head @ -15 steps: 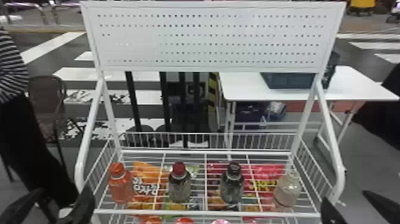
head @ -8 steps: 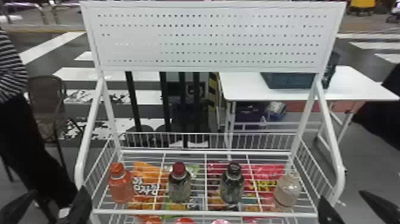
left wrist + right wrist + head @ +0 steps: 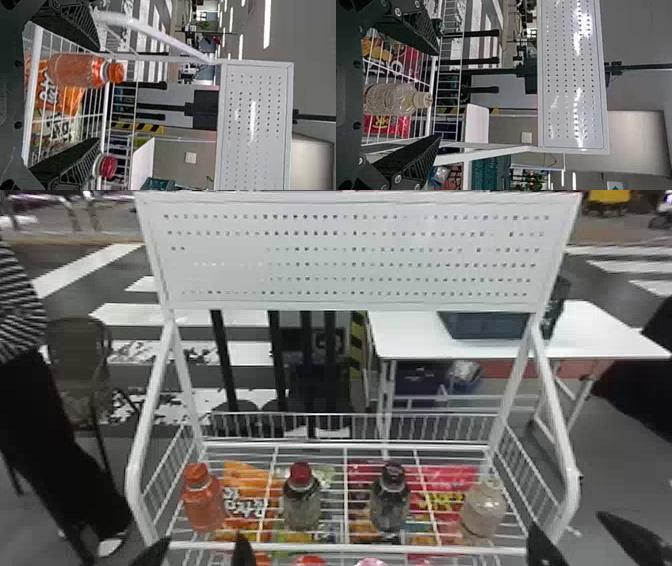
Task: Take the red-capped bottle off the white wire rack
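At two o'clock from the left gripper point(image 3: 203, 538), spread and empty, the red-capped bottle point(image 3: 301, 502) stands upright on the white wire rack point(image 3: 345, 547); the right gripper point(image 3: 567, 521), likewise released, is farther.

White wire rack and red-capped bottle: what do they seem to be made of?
The white wire rack looks like metal with a glossy white coating: thin, straight rods join thicker bent tubes. The red-capped bottle has a smooth, shiny body that looks see-through lower down, probably clear plastic, though glass can't be ruled out. Its red cap looks like smooth, opaque plastic.
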